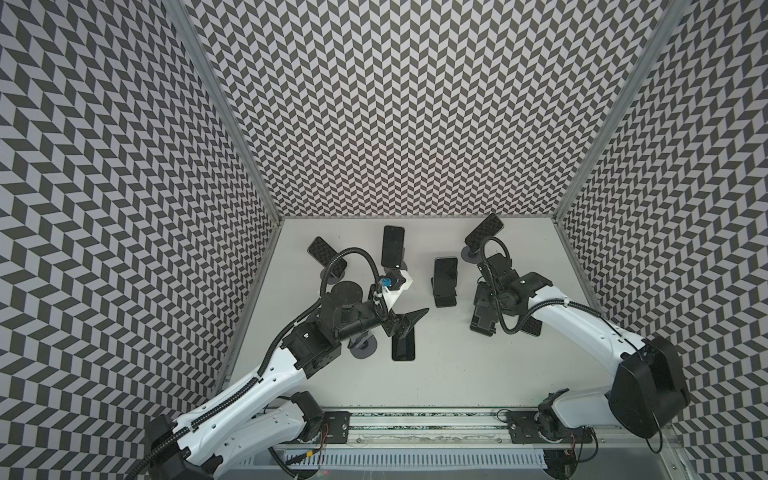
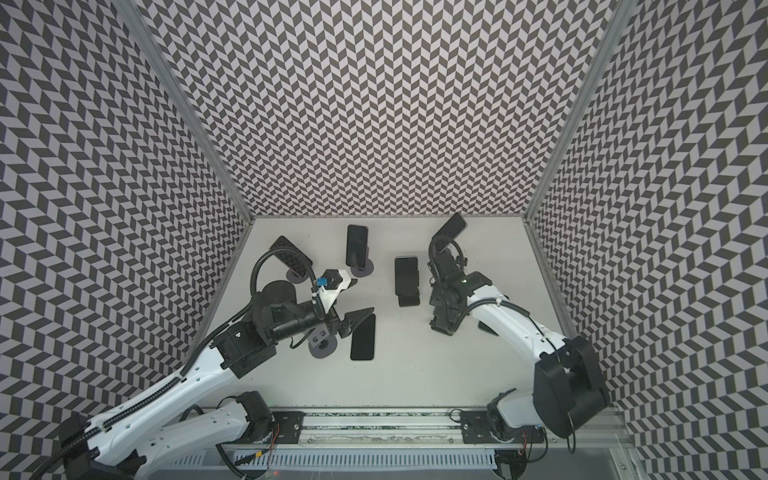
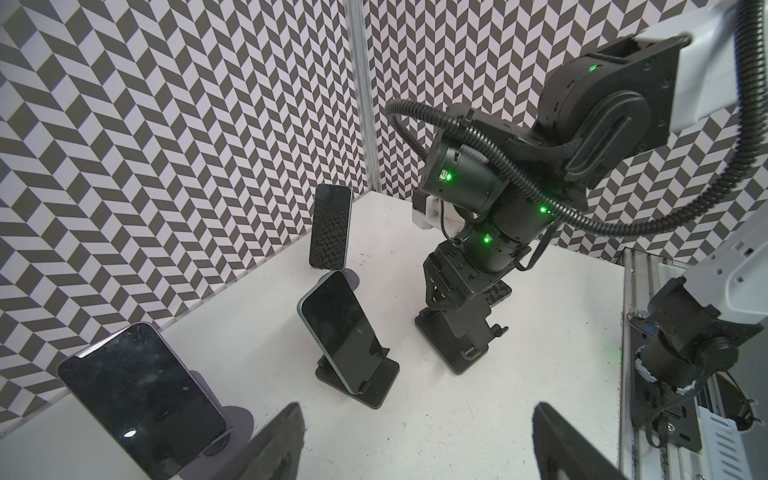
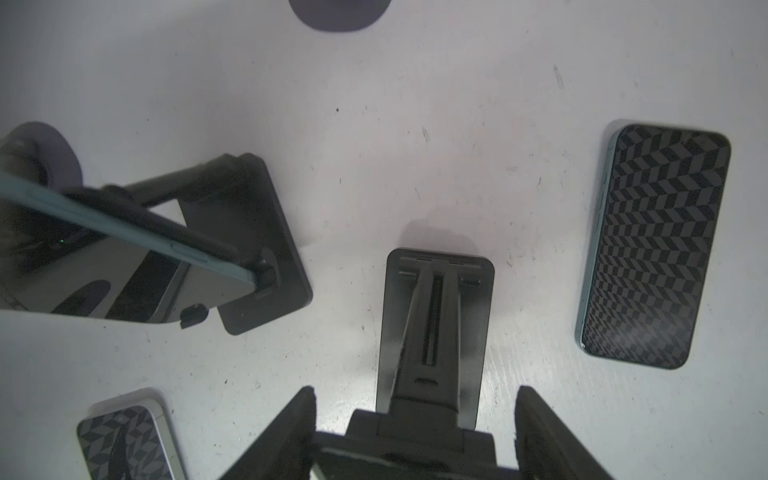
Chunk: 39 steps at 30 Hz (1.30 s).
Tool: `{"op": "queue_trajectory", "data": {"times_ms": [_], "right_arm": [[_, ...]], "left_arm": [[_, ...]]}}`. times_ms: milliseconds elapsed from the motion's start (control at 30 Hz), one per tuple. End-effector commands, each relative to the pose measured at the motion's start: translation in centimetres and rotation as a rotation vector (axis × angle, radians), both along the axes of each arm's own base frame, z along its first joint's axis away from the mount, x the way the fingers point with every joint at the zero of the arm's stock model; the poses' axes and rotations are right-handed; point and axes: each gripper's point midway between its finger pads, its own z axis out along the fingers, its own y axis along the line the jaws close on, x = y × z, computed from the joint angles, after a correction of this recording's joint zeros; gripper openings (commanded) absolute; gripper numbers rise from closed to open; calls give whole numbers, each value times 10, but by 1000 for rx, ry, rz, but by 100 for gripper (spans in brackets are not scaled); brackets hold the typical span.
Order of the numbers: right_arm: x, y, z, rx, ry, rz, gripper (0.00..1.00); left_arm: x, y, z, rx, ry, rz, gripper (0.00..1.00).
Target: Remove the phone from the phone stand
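A phone (image 4: 652,245) lies flat on the table (image 4: 415,124), just beside an empty stand (image 4: 432,316), so that removal looks done. The right gripper (image 4: 415,390) seems clamped on that stand's cradle. The left gripper (image 3: 417,407) gapes, empty. The middle phone (image 1: 445,272) and others sit on stands, left to do.

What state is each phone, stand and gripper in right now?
Left gripper: open, empty.
Right gripper: shut on empty stand.
Middle phone: mounted.
Rear-left phone: mounted.
Rear-centre phone: mounted.
Rear-right phone: mounted.
Near phone: flat on table.
Right-side phone: flat on table.
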Motion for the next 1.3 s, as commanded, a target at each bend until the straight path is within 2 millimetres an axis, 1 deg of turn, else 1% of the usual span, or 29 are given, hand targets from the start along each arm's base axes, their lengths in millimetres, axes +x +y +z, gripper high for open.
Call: {"op": "queue_trajectory", "data": {"times_ms": [0,167,533,767,1033,1133,1267], "right_arm": [[34,-3,24,2,-132,29,62],[56,-23,26,-37,-152,20,62],[100,-64,20,-33,-148,-10,62],[125,-82,16,-10,-141,-33,62],[146,-100,7,-6,-119,-58,62],[150,-108,-2,7,-103,-74,63],[155,-117,-7,18,-102,-96,63]], "left_arm": [[2,0,20,-21,-41,-4,86],[3,-2,23,-23,-39,-7,86],[4,-8,26,-48,-10,-22,86],[5,-8,28,-45,-11,-16,86],[6,-6,29,-51,-5,-2,86],[8,-6,30,-53,-5,8,86],[8,-6,32,-57,-4,3,86]]}}
